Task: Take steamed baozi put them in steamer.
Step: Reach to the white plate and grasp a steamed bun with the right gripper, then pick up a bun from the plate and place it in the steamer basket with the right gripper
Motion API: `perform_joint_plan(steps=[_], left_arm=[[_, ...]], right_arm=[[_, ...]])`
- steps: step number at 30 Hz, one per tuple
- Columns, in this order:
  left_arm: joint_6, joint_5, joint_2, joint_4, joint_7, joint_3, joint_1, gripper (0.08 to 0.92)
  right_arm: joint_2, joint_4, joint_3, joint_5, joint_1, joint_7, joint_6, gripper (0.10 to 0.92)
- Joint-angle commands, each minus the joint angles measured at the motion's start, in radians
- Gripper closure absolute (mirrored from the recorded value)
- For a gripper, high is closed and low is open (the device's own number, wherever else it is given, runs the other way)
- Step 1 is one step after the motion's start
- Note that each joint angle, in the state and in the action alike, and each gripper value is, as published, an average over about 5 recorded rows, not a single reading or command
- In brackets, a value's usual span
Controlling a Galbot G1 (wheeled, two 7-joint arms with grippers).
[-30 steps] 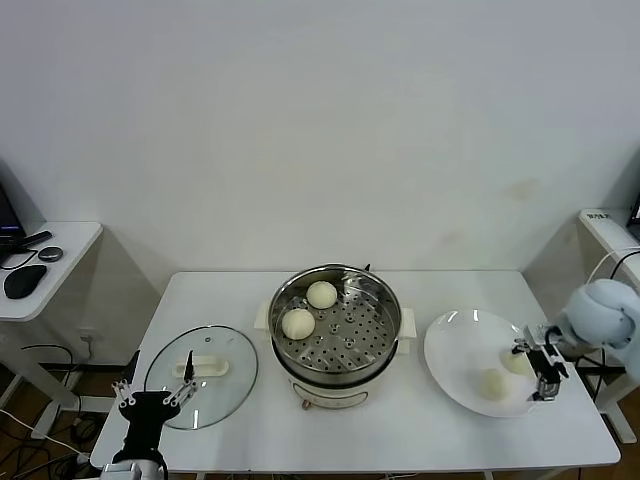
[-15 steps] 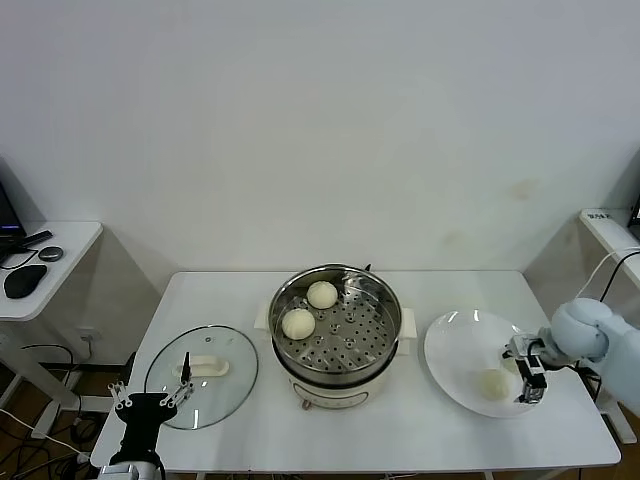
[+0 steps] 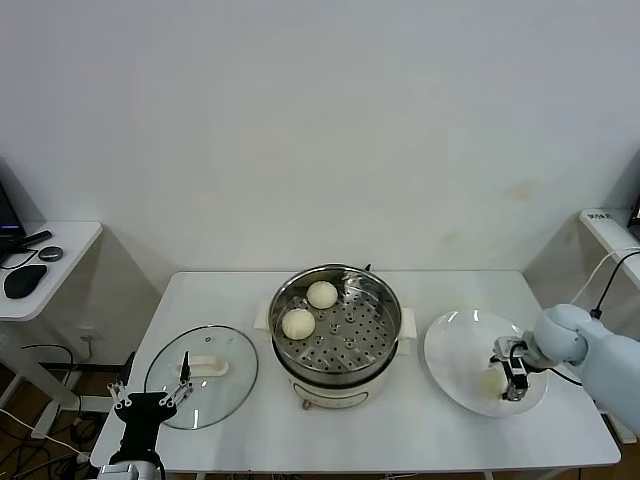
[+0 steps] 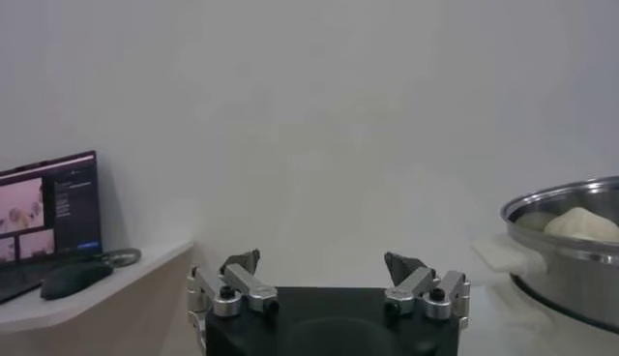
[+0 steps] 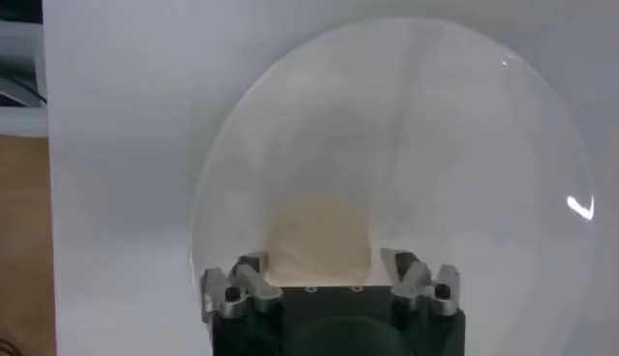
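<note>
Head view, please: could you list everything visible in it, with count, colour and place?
baozi in steamer: two, cream-white, on the perforated tray
baozi on plate: one visible, cream-white, at the right pincer
steamer: one, shiny steel, table centre
plate: one, white, right of the steamer
glass lid: one, clear, white handle, left of the steamer
table: one, white
left pincer: open, near the lid's front edge
right pincer: over the plate, at the baozi

Plain white wall (image 3: 320,120) running behind a white tabletop (image 3: 400,430). White side desk (image 3: 50,262) standing at the left, carrying a dark mouse (image 3: 24,281) and a laptop (image 4: 48,218). Wooden floor (image 3: 25,415) showing below, cables lying across it.
</note>
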Motion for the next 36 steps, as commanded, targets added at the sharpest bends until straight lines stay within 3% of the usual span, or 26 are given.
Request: perform_joint_plan(steps=[1,5,15,25,31,36], left_arm=[[0.0,0.0,-0.001,0.0,0.0,0.002,-0.002,0.177],[0.001,0.001,-0.002,-0.004,0.0,0.005,-0.005,0.177],[0.004,-0.003,0.004,-0.011,0.0,0.005,-0.016,0.177],[0.003,-0.009,0.008,-0.01,0.0,0.002,-0.024,0.177],[0.002,-0.009,0.005,-0.01,0.0,-0.004,-0.024,0.177],[0.001,-0.011,0.001,-0.014,-0.001,-0.013,-0.021,0.177]], right_arm=[[0.019,-0.01,0.003,-0.004,0.001,-0.003,-0.009,0.403],[0.01,0.007,-0.013,0.011,0.055,-0.024,-0.005,0.477],[0.008,0.019,-0.245,0.205,0.572,-0.128,0.019,0.5],[0.284,0.022,-0.546,0.448,1.057,-0.141,0.055,0.501],[0.448,0.09,-0.698,0.536,1.062,-0.104,0.125,0.5],[0.55,0.1,-0.773,0.484,0.994,-0.065,0.204,0.506]])
